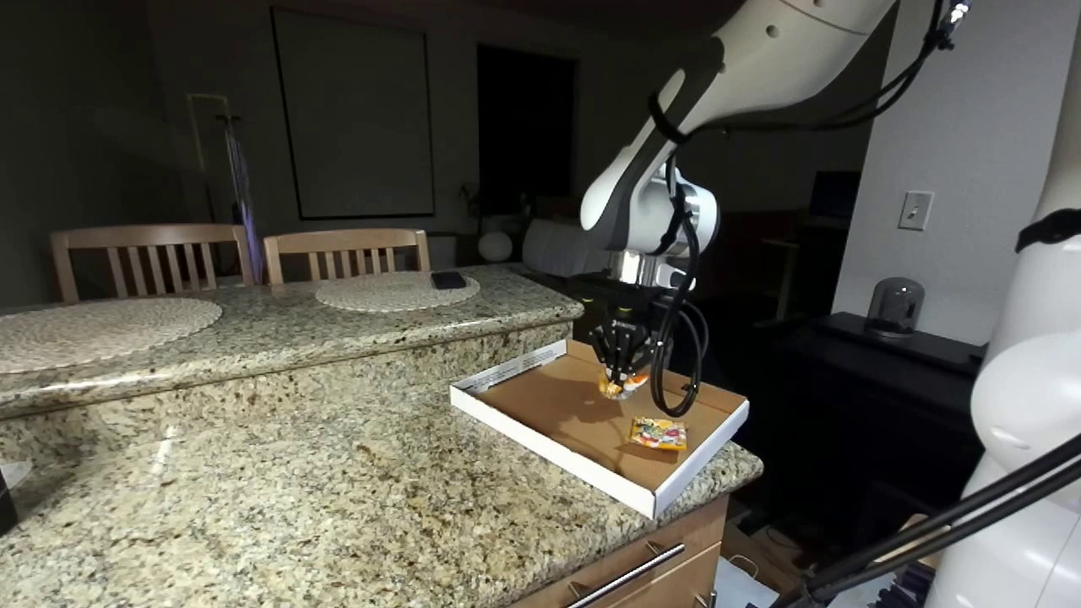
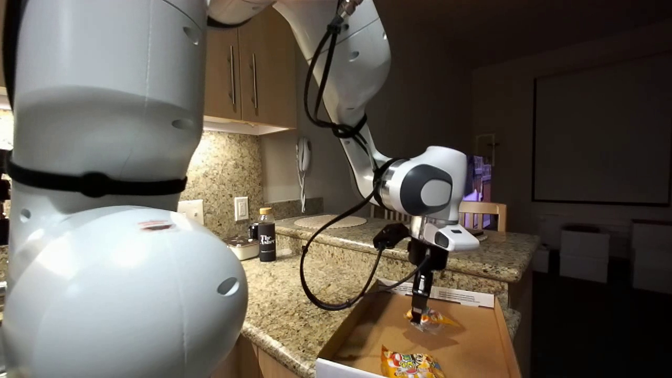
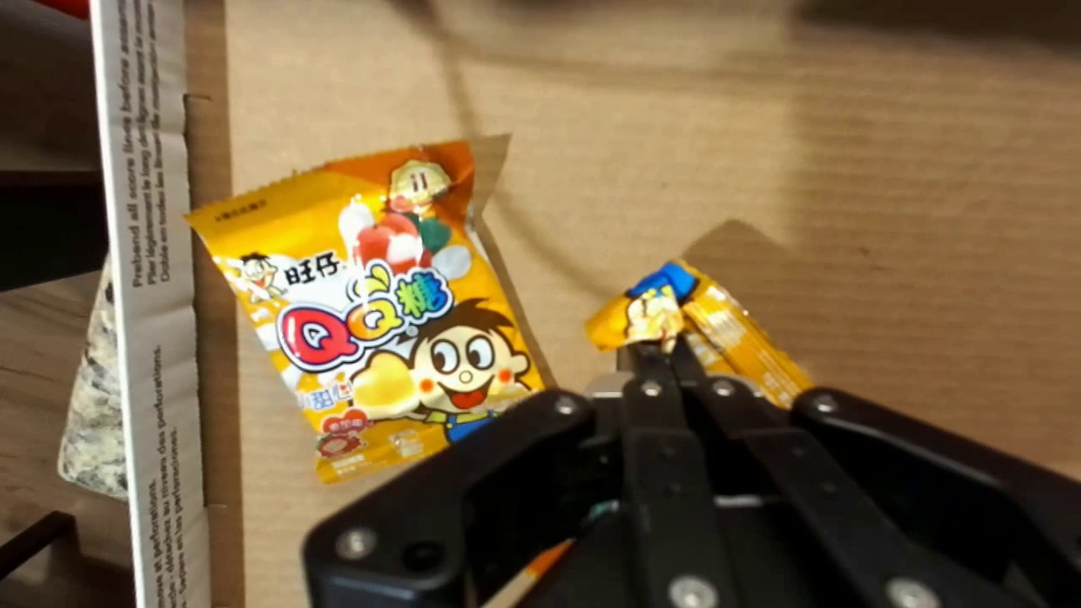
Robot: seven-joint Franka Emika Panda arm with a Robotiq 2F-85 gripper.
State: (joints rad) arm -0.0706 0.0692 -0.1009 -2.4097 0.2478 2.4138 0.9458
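Looking down through the wrist view, I find the crumpled yellow packet (image 3: 709,317) right at the tip of the gripper (image 3: 667,353), inside the shallow cardboard box (image 1: 553,450), the part of it that shows slanting from upper left to lower right, while the flat packet (image 3: 372,312) lies to the left of it there, apart from that tip. The two fingers (image 3: 663,447) stand together, with a fold of the crumpled yellow packet pinched between their ends, and I cannot tell whether its underside rests on the cardboard or hangs just above it
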